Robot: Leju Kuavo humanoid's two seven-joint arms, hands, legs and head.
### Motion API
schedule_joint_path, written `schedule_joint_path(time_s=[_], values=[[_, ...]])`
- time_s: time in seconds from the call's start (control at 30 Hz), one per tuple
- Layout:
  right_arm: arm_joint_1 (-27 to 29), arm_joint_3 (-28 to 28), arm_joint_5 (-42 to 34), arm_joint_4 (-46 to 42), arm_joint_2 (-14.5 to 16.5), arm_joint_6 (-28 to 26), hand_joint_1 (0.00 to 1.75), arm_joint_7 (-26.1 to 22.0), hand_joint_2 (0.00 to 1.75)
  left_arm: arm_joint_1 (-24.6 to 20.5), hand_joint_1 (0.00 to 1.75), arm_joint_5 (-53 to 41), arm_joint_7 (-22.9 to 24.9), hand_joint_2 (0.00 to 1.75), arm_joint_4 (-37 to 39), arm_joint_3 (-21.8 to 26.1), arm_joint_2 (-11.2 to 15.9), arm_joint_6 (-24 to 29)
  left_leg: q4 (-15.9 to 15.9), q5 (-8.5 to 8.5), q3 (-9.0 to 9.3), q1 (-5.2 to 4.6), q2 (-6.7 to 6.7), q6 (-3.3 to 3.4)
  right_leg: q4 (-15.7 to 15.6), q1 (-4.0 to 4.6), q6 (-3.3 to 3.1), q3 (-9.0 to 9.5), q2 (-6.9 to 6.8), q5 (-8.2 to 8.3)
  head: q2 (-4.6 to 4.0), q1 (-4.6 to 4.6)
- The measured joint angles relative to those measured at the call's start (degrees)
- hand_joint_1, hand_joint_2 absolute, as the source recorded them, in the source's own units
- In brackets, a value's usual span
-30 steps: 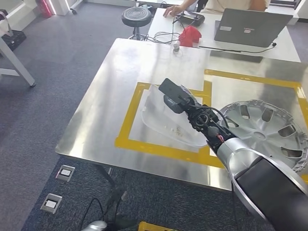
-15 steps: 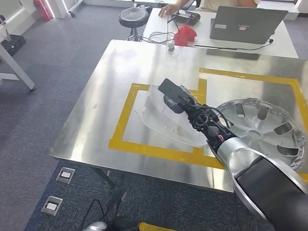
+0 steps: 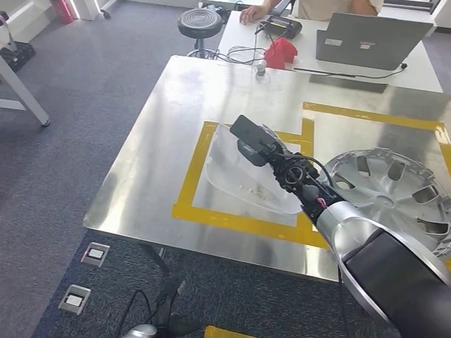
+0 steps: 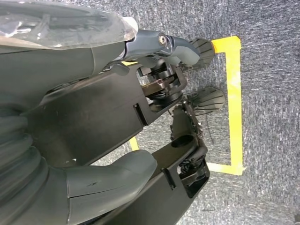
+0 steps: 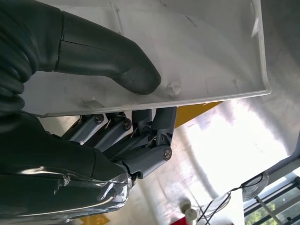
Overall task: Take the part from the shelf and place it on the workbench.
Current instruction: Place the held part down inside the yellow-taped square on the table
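The right robot hand (image 3: 261, 146) holds one white part (image 3: 239, 176). The part is a thin, curved plastic piece. In the right wrist view the thick thumb (image 5: 116, 63) presses on one side of the part (image 5: 198, 47) and the dark fingers (image 5: 148, 136) curl under its edge on the other side. So the part is pinched between the thumb and the fingers.

From the head view, the part sits over the shiny metal counter (image 3: 159, 141). It is inside one square of yellow tape (image 3: 234, 222). The robot hand is at the far right end of the part, and most of the part sticks out to the left of it and toward the robot. I cannot tell if the part touches the counter or is just above it.

The left robot hand (image 4: 176, 117) hangs over the grey carpet. Its fingers are apart and nothing is in it.

One silver wheel cover (image 3: 393, 197) lies on the counter to the right of the part, close beside the arm. A second strip of yellow tape (image 3: 367, 116) runs behind it.

Behind the counter is a white table with one grey laptop (image 3: 372, 39), one red thing (image 3: 280, 53) and some cables. One person's hand (image 3: 254, 13) rests there. One round black stool (image 3: 199, 24) stands on the carpet.
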Motion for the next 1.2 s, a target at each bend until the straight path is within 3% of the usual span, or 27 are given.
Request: schedule_joint_path(time_s=[0.17,1.2], values=[[0.01,0.01,0.05,0.00,0.05,0.01,1.75,-0.01,1.75,0.03,0.00,-0.03,0.08,1.75,0.00,0.00,-0.01,0.07,0.01,-0.03,0.02,-0.02,0.01,0.06,-0.09,-0.07,0.81,0.03,0.00,-0.04,-0.01,0.00],[-0.03,-0.01,1.46,0.01,0.04,1.20,1.75,1.30,1.75,-0.03,0.00,0.46,-1.38,1.75,0.00,0.00,-0.04,0.70,-0.38,0.04,0.35,0.08,0.12,0.03,-0.06,0.05,0.82,0.03,0.05,-0.06,0.00,0.00]])
